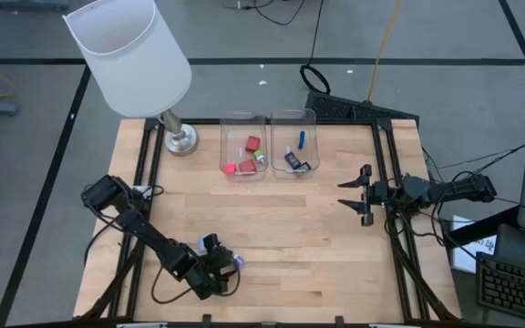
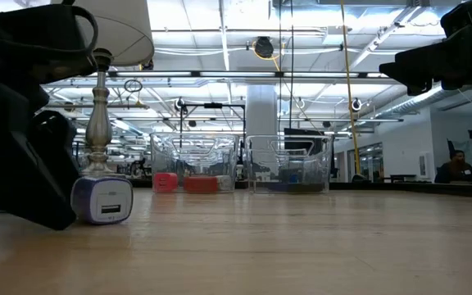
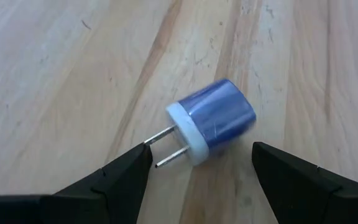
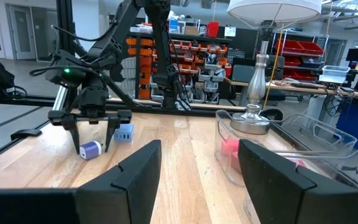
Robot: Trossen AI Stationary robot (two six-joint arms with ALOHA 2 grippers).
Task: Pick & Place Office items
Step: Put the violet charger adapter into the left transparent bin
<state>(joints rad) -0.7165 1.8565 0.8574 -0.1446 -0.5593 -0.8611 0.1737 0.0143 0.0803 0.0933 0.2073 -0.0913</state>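
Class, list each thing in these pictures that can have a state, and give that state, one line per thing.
Left gripper: open, fingers either side of the charger.
Blue charger: lying on its side on the table, prongs out, not gripped.
Right gripper: open, over the table's right side, holding nothing.
Left bin: upright, red pieces inside.
Right bin: upright, blue and dark pieces inside.
Lamp: standing upright.

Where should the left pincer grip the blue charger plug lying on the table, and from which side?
Grip the blue charger plug across its rounded blue body, coming straight down. It lies on its side on the table, prongs pointing at one finger of the open left pincer, so rotating the wrist first looks wise: the thin prongs offer little hold.
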